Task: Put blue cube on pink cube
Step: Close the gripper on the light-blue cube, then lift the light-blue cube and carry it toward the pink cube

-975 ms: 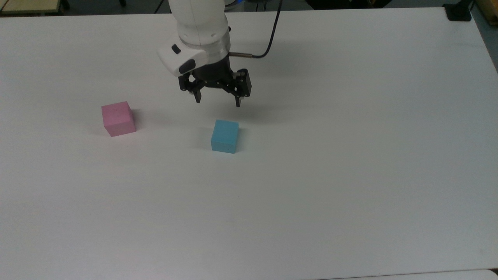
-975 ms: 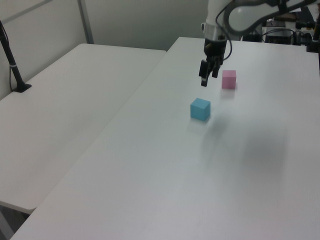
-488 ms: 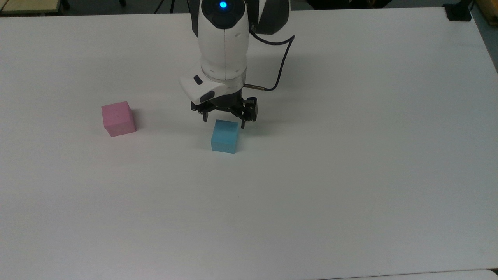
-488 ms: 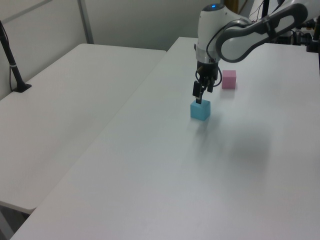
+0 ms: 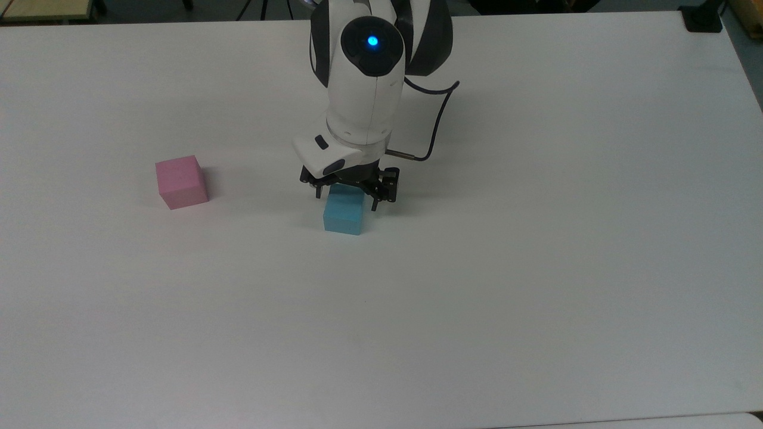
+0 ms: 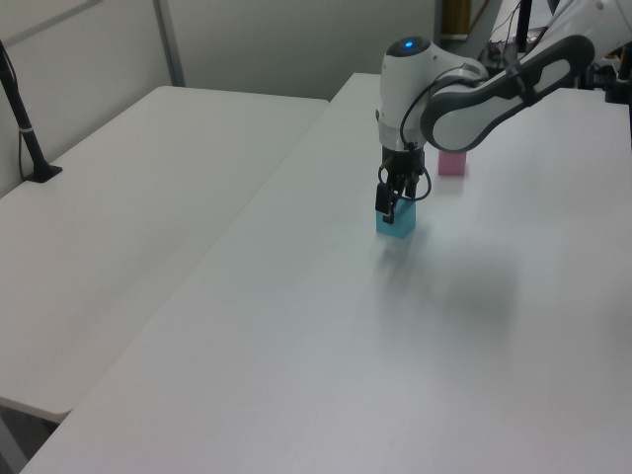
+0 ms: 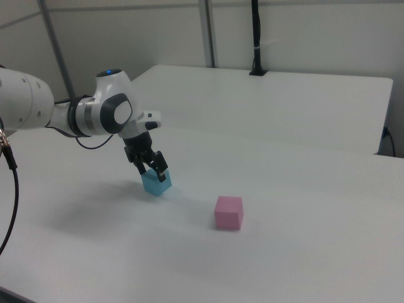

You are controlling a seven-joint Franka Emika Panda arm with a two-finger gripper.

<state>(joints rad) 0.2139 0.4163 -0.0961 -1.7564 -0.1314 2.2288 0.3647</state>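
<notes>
Two cubes stand on the white table (image 5: 536, 268), and the blue cube (image 5: 344, 215) serves here as the landmark. It rests flat on the table under the white arm (image 5: 365, 89). The end effector (image 5: 348, 201) is lowered over the blue cube, with its two black fingers spread apart, one finger on each side of the cube's upper part. The fingers (image 5: 377, 193) do not press on the cube's faces; a small gap is visible, so the end effector is open and holds nothing.

The pink cube (image 5: 181, 181) stands well apart from the blue cube, toward the top view's left, also flat on the table and touching nothing. In the left view, the pink cube (image 6: 452, 164) is behind the blue cube (image 6: 397, 221), partly covered by the arm (image 6: 464, 94). In the right view, the pink cube (image 7: 228, 212) is toward the right view's right of the blue cube (image 7: 156, 183), and the end effector (image 7: 153, 165) sits on top of the blue one.

A black cable (image 5: 438, 128) goes from the wrist, above the blue cube in the top view.
</notes>
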